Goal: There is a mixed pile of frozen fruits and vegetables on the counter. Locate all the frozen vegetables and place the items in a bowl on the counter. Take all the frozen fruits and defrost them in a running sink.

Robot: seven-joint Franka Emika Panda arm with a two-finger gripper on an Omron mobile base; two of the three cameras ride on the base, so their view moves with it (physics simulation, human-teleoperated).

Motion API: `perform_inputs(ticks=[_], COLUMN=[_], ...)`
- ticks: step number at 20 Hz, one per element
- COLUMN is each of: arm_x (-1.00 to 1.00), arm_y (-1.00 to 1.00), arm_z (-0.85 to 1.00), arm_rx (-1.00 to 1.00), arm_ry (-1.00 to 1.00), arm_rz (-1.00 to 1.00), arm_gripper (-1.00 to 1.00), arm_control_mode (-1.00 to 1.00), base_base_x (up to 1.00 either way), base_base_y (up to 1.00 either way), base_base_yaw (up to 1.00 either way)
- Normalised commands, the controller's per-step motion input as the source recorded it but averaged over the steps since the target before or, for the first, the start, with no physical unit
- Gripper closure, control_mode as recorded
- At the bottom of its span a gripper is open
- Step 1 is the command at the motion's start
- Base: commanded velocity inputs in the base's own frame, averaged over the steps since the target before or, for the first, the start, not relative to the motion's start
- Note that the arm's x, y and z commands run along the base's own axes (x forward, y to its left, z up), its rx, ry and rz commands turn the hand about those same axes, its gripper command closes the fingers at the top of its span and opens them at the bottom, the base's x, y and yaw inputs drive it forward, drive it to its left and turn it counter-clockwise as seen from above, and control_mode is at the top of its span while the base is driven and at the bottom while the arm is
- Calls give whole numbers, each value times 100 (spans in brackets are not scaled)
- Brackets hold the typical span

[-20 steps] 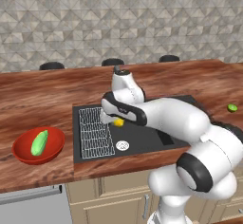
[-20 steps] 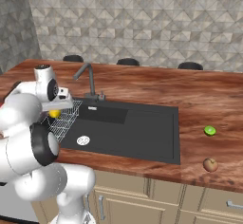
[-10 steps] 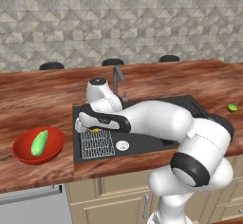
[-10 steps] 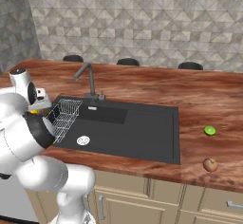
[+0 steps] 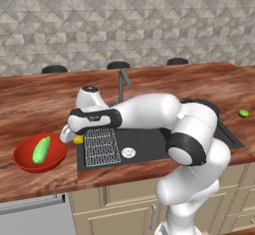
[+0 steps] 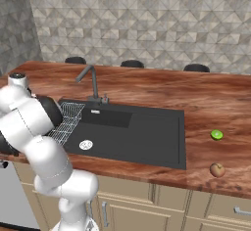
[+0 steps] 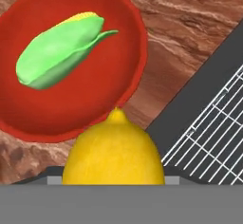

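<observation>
- Right up close, we have the yellow lemon-shaped piece [image 7: 114,151] clenched in the gripper [image 5: 73,138]; it fills the bottom of the hand view, its nub pointing at the bowl.
- Just beyond it sits the red bowl [image 7: 127,23], with the green husked corn cob [image 7: 57,51] already lying inside, tilted across the middle.
- From the left base view, we hang over the strip of counter [image 5: 30,104] between the bowl [image 5: 20,160] and the sink's left edge, just short of the rim.
- Our call: carry a little further over the bowl's centre before letting go; a drop from here could clip the rim and roll away.
- We'd aim for the bare red patch beside the cob, and come low so the piece doesn't bounce.
- Behind us, the black sink [image 6: 147,137] with its wire rack [image 5: 102,147] is where the fruit came from.
- Far right, the green lime [image 6: 216,135] and the reddish-brown fruit [image 6: 217,170] lie untouched on the counter.
</observation>
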Motion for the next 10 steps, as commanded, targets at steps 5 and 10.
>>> perform_inputs(ticks=[5,10], arm_x=[1,16], arm_y=[96,58], arm_z=[24,-14], arm_rx=[-10,-5], arm_ry=[-1,-4], arm_rz=[2,-2], arm_gripper=[100,100], arm_control_mode=[-100,-100], base_base_x=[0,0], base_base_y=[0,0], base_base_yaw=[0,0])
